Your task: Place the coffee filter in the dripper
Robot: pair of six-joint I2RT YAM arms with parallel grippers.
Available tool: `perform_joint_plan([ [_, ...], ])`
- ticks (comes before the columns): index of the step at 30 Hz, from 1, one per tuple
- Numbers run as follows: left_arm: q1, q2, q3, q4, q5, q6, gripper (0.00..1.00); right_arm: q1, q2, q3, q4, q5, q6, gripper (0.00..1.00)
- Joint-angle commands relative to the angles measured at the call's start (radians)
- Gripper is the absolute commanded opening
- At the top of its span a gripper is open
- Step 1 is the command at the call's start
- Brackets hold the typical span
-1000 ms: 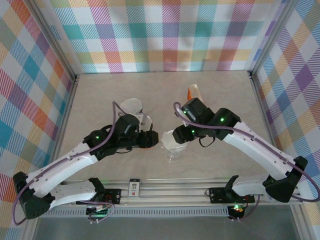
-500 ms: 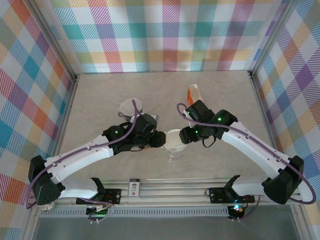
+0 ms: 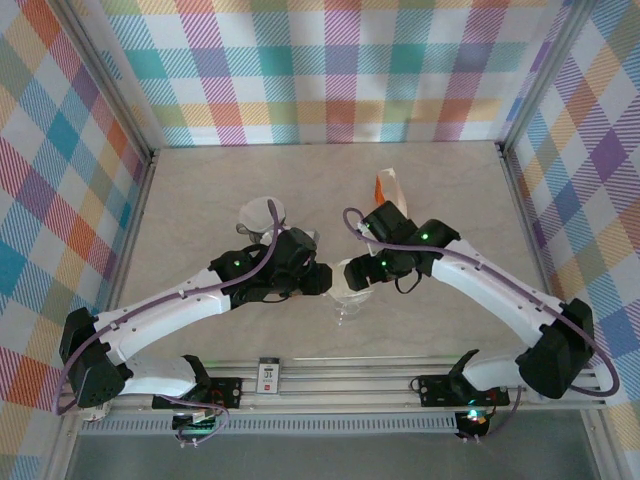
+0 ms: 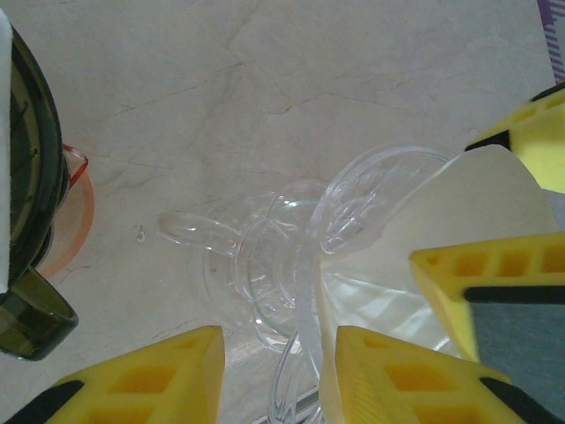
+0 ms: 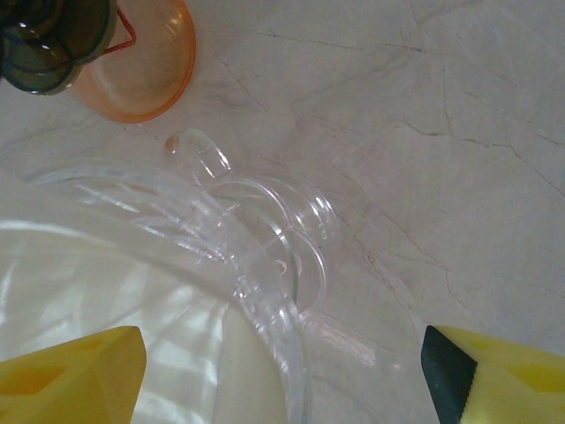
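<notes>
The clear glass dripper point(image 3: 346, 300) stands at the table's middle, with the white coffee filter point(image 3: 348, 276) lying inside its cone. My left gripper point(image 3: 324, 281) is at its left side. In the left wrist view the left gripper point(image 4: 278, 353) is partly closed, and the dripper point(image 4: 265, 265) rim and the filter point(image 4: 494, 203) edge run between its fingers, close to the right one. My right gripper point(image 3: 362, 272) is at the dripper's right. In the right wrist view the right gripper point(image 5: 282, 349) is wide open over the dripper point(image 5: 265, 230) and the filter point(image 5: 88, 283), holding nothing.
A pale round container point(image 3: 262, 213) sits behind the left arm, and an orange and white item point(image 3: 388, 186) behind the right arm. An orange dish point(image 5: 146, 62) and a dark green glass piece point(image 5: 40, 44) lie close to the dripper. Plaid walls enclose the table.
My left arm has swung right to the dripper and its jaws have narrowed. My right gripper's jaws have opened wide, letting go of the filter, which stays in the cone.
</notes>
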Motion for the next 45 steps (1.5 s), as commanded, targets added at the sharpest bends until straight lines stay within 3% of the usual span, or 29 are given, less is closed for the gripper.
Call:
perform_joint_plan([
  [1, -0.008, 0.01, 0.014, -0.007, -0.008, -0.01, 0.38, 0.009, 0.014, -0.024, 0.025, -0.014, -0.005, 0.83],
  [16, -0.008, 0.015, 0.003, 0.007, -0.009, -0.022, 0.4, 0.01, 0.071, -0.106, 0.104, 0.023, 0.0, 0.83],
  [24, -0.008, -0.004, -0.021, 0.059, -0.013, -0.033, 0.59, 0.021, 0.092, -0.123, 0.111, 0.051, 0.007, 0.83],
  [30, -0.008, 0.014, -0.016, 0.051, -0.026, -0.035, 0.62, 0.025, 0.097, -0.133, 0.115, 0.064, 0.017, 0.83],
  [41, -0.009, 0.038, 0.0, -0.012, -0.037, -0.041, 0.39, 0.026, 0.056, -0.098, 0.107, 0.049, 0.032, 0.84],
  [45, -0.008, 0.04, -0.003, -0.016, -0.034, -0.04, 0.35, 0.027, 0.028, -0.071, 0.095, 0.042, 0.038, 0.84],
])
